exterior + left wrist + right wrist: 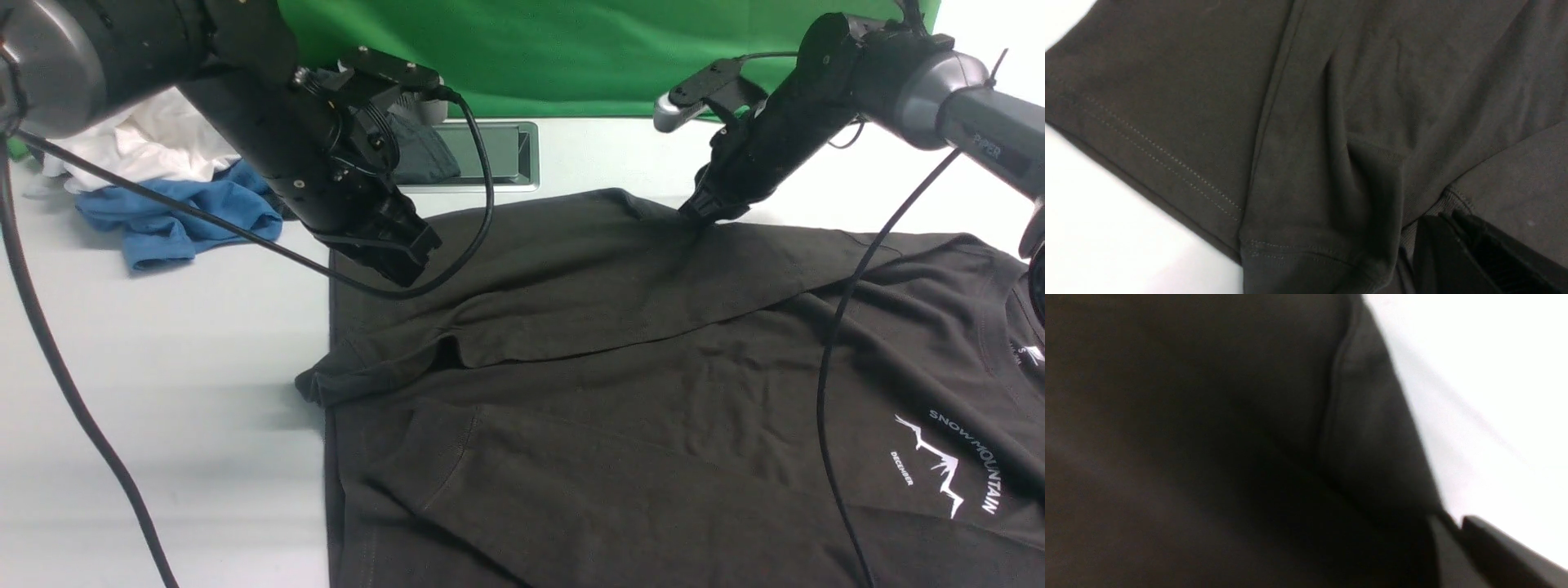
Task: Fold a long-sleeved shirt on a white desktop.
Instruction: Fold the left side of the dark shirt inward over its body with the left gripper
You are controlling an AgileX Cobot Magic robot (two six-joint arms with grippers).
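Note:
The long-sleeved shirt [620, 392] lies spread on the white desktop [163, 367], dark charcoal, with its white logo [947, 465] at the right. One sleeve is folded across the body, its cuff [317, 388] at the left edge. My right gripper [704, 216] is down on the shirt's far edge, shut on a pinch of cloth that wrinkles toward it. In the right wrist view its fingertips [1478, 531] sit at the shirt's [1208, 437] border. My left gripper [412, 265] hangs shut just above the shirt's far left corner, holding nothing. Its fingers [1437, 245] show over the cloth [1331, 102].
A blue garment [180, 216] and white cloth [155, 139] are piled at the far left. A small dark grey garment [420, 151] lies on the silver-rimmed panel [510, 155] before the green backdrop [531, 49]. A black cable [824, 392] hangs over the shirt's right part.

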